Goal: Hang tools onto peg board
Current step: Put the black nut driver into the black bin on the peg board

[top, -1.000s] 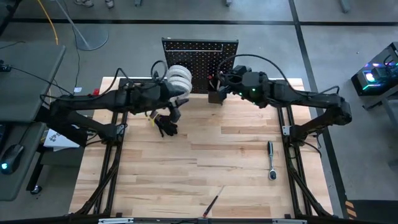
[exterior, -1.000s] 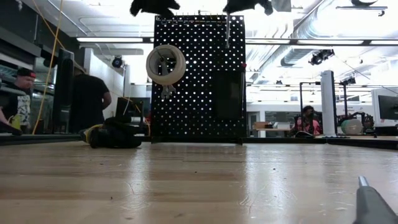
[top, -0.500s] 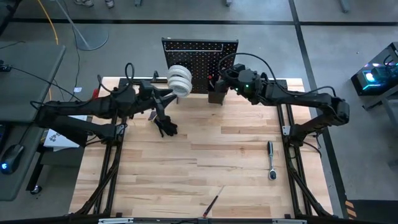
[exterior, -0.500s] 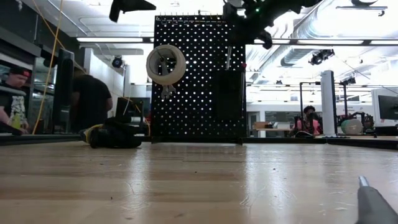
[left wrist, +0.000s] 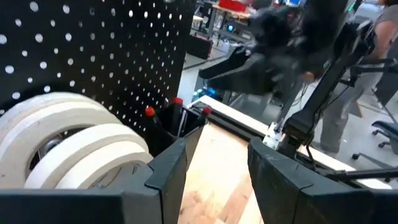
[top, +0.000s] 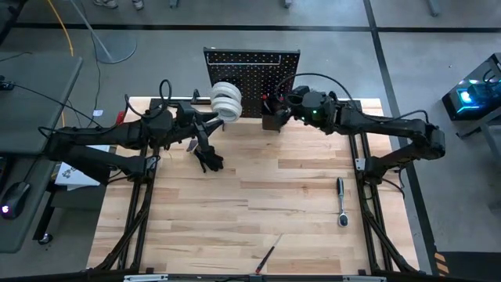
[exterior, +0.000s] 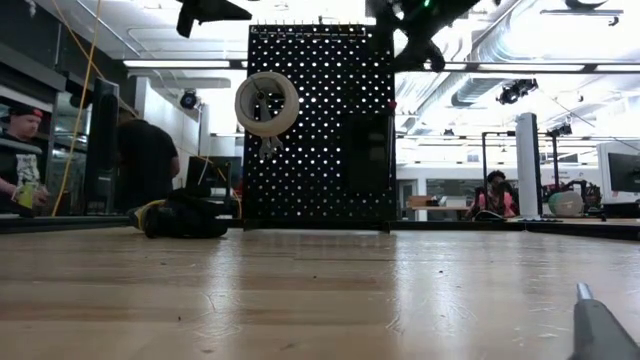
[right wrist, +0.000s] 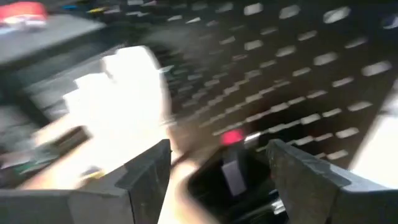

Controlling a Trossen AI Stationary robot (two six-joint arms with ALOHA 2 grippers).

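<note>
high view is showing the right gripper, fingers apart and empty, hovering over the small black open-topped bin on the upright black peg board; swinging away, it risks knocking the red-handled screwdrivers.

A robotics lab or workshop: a wooden counter stands on a grey concrete floor, ceiling light strips run overhead, and people work at benches with monitors behind
</note>
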